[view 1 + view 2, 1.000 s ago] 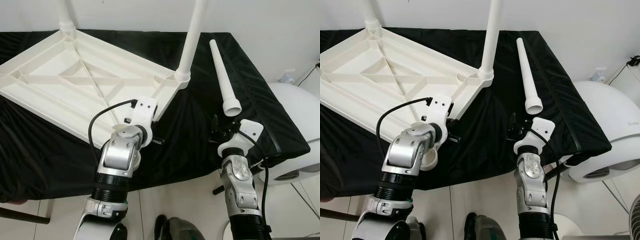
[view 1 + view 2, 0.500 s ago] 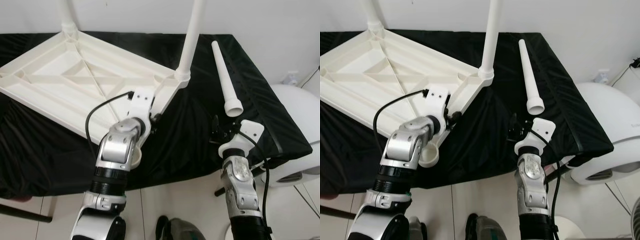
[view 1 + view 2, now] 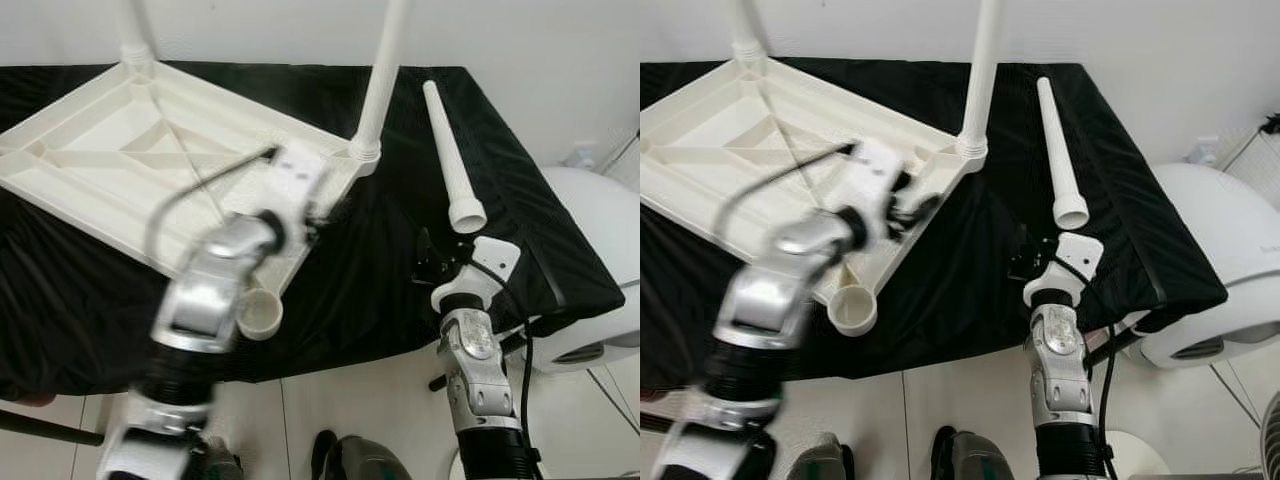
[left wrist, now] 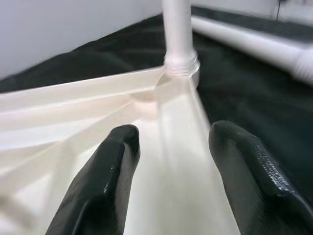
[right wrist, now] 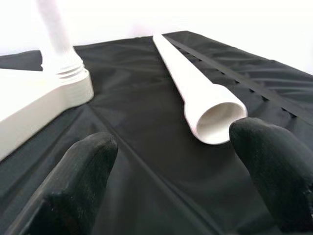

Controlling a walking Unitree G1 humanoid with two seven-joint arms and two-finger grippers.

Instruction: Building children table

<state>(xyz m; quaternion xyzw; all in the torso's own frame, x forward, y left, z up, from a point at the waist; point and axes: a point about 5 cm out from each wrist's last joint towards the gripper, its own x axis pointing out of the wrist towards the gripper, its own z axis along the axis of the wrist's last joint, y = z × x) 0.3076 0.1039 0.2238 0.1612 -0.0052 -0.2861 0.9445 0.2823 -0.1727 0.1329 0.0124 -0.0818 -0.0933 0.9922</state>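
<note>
left hand [image 4: 171, 161] spread above tabletop [image 3: 110, 170]; right hand [image 5: 171, 161] open near loose leg [image 5: 195, 93].

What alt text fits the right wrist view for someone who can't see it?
The open right gripper hovers over black cloth, its fingers aimed toward the hollow end of a loose white table leg. Beside it, the upturned tabletop has a leg already fitted.

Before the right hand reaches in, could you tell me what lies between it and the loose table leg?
Only bare black cloth lies between the open right hand and the loose table leg, seen in the right wrist view.
</note>
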